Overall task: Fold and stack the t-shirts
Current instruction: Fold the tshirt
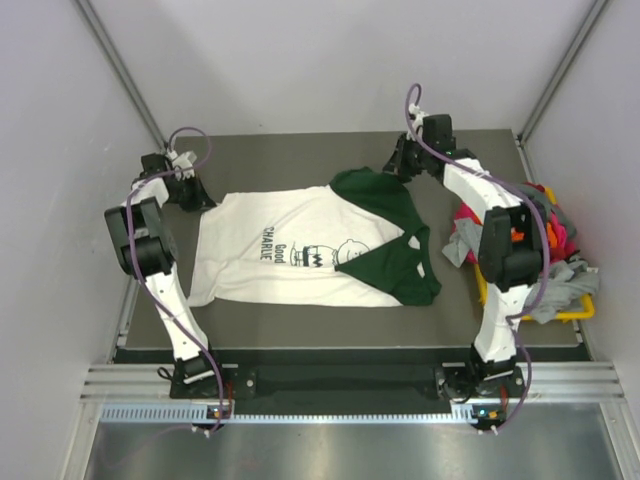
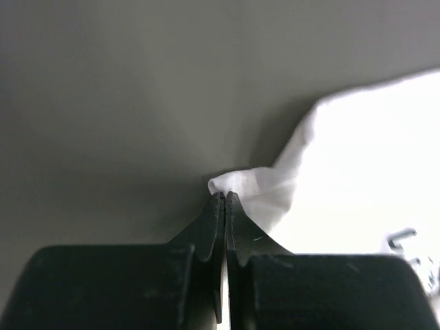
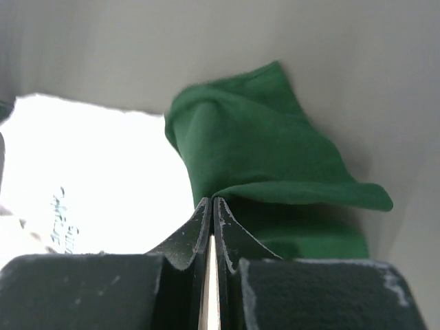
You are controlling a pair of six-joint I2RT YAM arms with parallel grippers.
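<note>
A white t-shirt (image 1: 290, 250) with a black cartoon print, lettering and dark green sleeves (image 1: 375, 200) lies spread flat on the dark table. At its far left corner my left gripper (image 1: 197, 200) is shut on a pinch of white cloth (image 2: 237, 182), seen in the left wrist view at the closed tips of that gripper (image 2: 225, 195). My right gripper (image 1: 398, 165) is at the far green sleeve (image 3: 261, 151). Its tips (image 3: 212, 201) are closed on the sleeve's folded edge, with the white body (image 3: 89, 172) to the left.
A yellow bin (image 1: 580, 313) stands at the table's right edge, heaped with more t-shirts (image 1: 540, 235) in grey, red, pink and orange. Some grey cloth hangs over its rim. White walls close in the left, back and right sides.
</note>
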